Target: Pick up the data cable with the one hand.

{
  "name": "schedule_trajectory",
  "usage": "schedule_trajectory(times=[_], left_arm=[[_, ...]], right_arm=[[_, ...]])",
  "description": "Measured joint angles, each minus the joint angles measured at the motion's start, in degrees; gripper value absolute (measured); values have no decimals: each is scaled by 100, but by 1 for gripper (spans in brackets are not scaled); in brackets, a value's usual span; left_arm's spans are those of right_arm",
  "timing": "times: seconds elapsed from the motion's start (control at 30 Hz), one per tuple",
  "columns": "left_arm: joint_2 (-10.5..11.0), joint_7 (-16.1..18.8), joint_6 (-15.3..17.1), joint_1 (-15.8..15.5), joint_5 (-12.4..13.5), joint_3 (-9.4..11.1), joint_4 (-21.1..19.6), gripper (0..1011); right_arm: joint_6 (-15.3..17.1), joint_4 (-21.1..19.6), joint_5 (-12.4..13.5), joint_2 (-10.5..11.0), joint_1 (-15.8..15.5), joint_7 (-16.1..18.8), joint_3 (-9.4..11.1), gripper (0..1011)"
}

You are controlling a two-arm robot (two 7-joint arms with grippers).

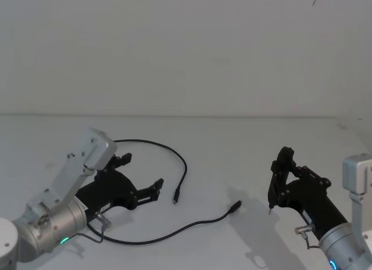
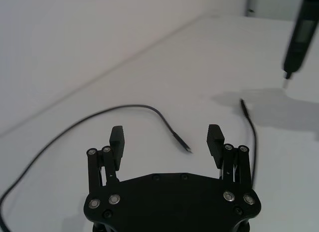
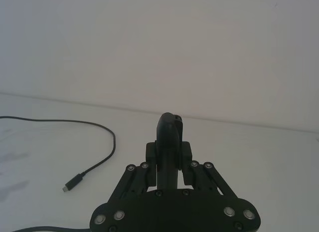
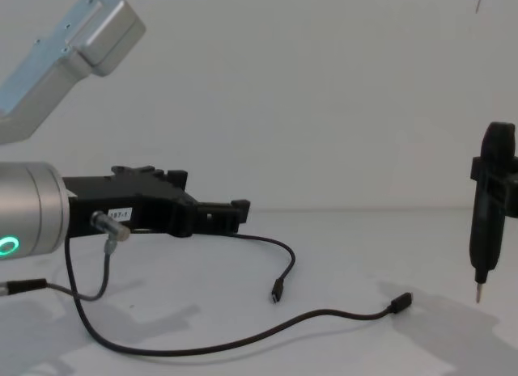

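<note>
The left gripper's (image 1: pixel 142 172) jaws were spread wide, with nothing between them. Its two flat black fingers (image 2: pixel 215 138) pointed forward, low above the white counter (image 1: pixel 232 148). The data cable (image 1: pixel 192 225) lay on the counter, not touching the fingers. One of its small plugs rested just ahead of the open jaws, roughly in line with the gap between them. From that plug the thin black cable curved away in a loop and passed behind the left gripper. It then swept round near the left wrist and ran on toward the robot's right. Its other plug lay on the counter near the tip of the tool (image 4: pixel 486 222) carried by the right arm.

Behind the left gripper sat a thick silver cylinder with a green light ring (image 4: pixel 8 245). A short grey wire (image 4: pixel 109 222) with a silver plug hung at its side.

On the robot's right, well apart from the left gripper, the right gripper's (image 3: pixel 168 152) jaws were pressed against a narrow black pen-shaped tool. The tool pointed downward, and its thin metal tip hung just above the counter.
</note>
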Motion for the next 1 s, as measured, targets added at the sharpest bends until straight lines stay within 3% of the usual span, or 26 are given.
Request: schedule_trajectory(times=[0.23,0.47,0.7,1.0], left_arm=[[211,-557,581,-201,-288,81,-104,1002],[312,-1130,1267,-544,-546,306,-89,1001],[264,-1478,1749,-897,-627,594,91,1001],[95,-1610,2100,-1231,-624,894,387,1001]], right_arm=[[0,0,0,0,0,0,0,279],[0,0,0,0,0,0,0,279],[0,0,0,0,0,0,0,279],[0,0,0,0,0,0,0,279]])
